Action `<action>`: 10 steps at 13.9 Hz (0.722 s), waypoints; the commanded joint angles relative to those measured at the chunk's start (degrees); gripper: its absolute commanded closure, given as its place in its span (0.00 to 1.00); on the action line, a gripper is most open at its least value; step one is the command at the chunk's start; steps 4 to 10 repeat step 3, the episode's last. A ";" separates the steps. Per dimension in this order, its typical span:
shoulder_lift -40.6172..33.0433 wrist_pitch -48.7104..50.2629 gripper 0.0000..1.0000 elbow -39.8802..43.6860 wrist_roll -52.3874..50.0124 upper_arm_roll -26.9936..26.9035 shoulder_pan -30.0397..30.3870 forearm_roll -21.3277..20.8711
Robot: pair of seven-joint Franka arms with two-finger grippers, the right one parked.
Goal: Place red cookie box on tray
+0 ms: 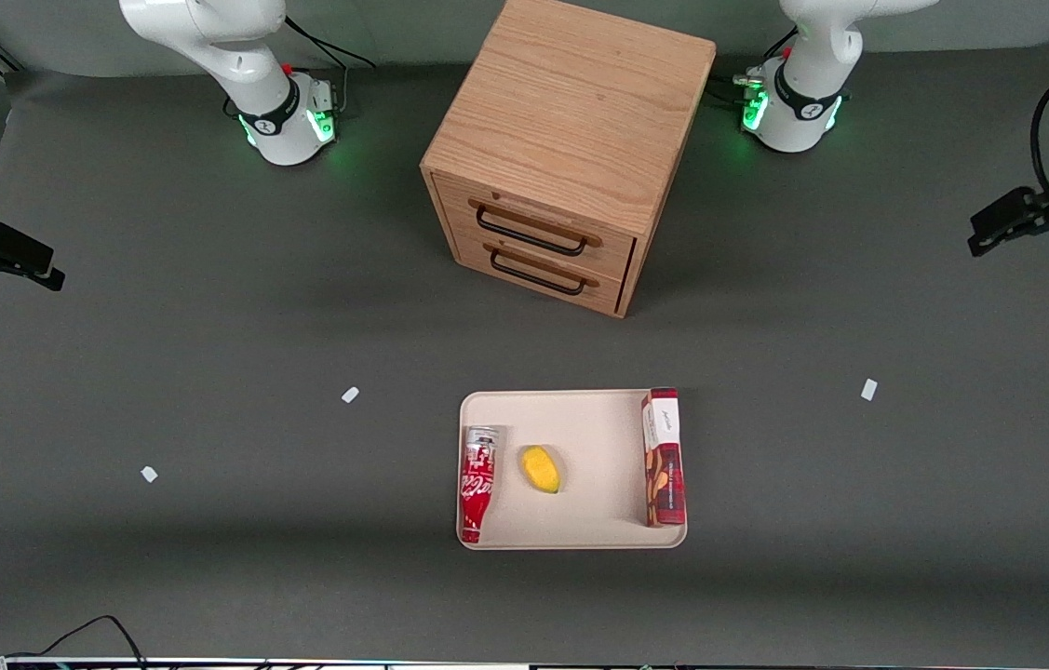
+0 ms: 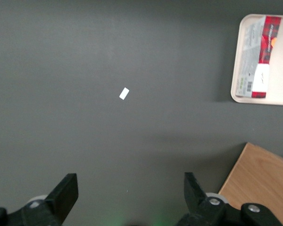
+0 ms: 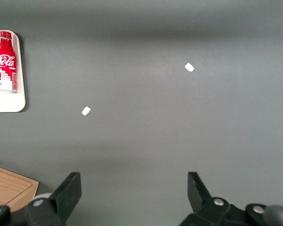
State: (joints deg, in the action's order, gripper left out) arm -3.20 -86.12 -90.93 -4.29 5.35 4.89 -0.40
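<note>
A: Where is the red cookie box [image 1: 663,457] seen?

B: It is found lying flat on the tray [image 1: 589,419], along the tray's edge toward the working arm's end of the table, w/ the white panel at the end nearer the drawer cabinet [image 1: 561,154]. In the left wrist view the box [image 2: 260,56] is seen resting inside the tray's [image 2: 236,87] rim.

A: What else is held by the tray?

B: A red soda bottle [image 1: 477,484] is laid along the edge toward the parked arm's end; a yellow fruit-like item [image 1: 541,469] is set between bottle and box, apart from both.

A: And the gripper?

B: The gripper [image 2: 131,195] is held high over bare table mat [image 1: 208,316], well apart from the tray, toward the working arm's end. Its fingers [image 2: 66,190] are spread wide; nothing is held betw. them. A small white tag [image 2: 124,93] is seen on the mat below, approx. betw. gripper and tray.

A: Cabinet state?

B: Both drawers are shut; the handles are faced toward the front cam.
</note>
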 commanded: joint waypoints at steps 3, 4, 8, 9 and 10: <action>-1.63 1.22 0.00 -0.91 2.27 -0.34 0.30 1.63; -1.63 1.22 0.00 -0.91 2.27 -0.34 0.30 1.63; -1.63 1.22 0.00 -0.91 2.27 -0.34 0.30 1.63; -1.63 1.22 0.00 -0.91 2.27 -0.34 0.30 1.63; -1.63 1.22 0.00 -0.91 2.27 -0.34 0.30 1.63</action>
